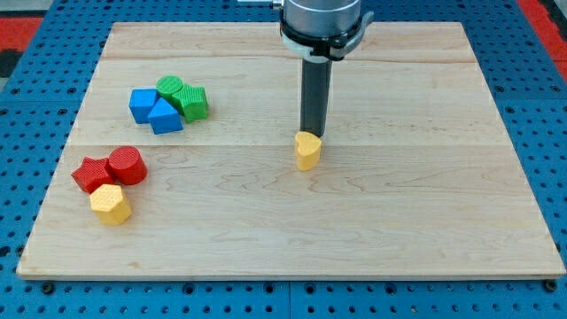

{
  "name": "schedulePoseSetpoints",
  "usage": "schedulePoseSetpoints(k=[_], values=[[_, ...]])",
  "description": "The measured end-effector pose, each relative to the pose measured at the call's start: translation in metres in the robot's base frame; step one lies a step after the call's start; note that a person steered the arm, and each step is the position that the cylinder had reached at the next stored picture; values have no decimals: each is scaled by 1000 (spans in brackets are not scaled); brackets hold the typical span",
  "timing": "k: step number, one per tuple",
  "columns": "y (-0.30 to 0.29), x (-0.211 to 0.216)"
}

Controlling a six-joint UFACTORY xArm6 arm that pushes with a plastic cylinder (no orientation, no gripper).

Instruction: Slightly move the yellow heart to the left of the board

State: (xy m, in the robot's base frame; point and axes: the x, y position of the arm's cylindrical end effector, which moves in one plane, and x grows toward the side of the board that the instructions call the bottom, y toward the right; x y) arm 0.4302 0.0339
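The yellow heart [306, 151] stands near the middle of the wooden board [399, 221]. My dark rod comes down from the view's top, and my tip [311, 134] sits just behind the heart's top edge, slightly to its right, touching or nearly touching it.
At the view's upper left, a blue cube [142, 104], a blue triangular block [165, 116], a green cylinder [170, 88] and a green star-shaped block [192, 102] cluster together. At the lower left sit a red star [90, 174], a red cylinder [128, 165] and a yellow hexagon [111, 204].
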Motion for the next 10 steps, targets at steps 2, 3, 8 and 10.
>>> schedulePoseSetpoints(k=[2, 3, 8, 10], values=[[50, 35], [32, 47], [5, 47], [5, 45]])
